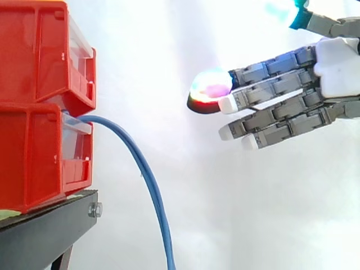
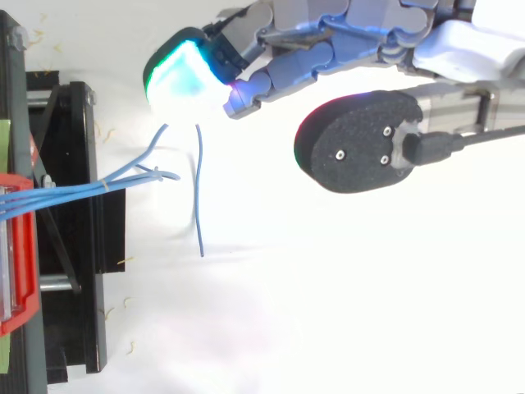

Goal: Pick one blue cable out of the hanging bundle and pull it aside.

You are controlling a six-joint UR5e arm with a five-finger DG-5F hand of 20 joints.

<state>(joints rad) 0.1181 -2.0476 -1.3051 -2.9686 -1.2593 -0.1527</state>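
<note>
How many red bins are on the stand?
2, stacked at the side view's left: upper red bin over lower red bin, which rests on the black stand. Others may be hidden beyond the frame.

Red bins, blue cables, black stand.

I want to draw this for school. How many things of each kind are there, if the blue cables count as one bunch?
Red plastic bins: 2
Bundle of thin blue cables: 1
Black metal stand: 1
Grey robot hand with glowing fingertips: 1
Total: 5
</note>
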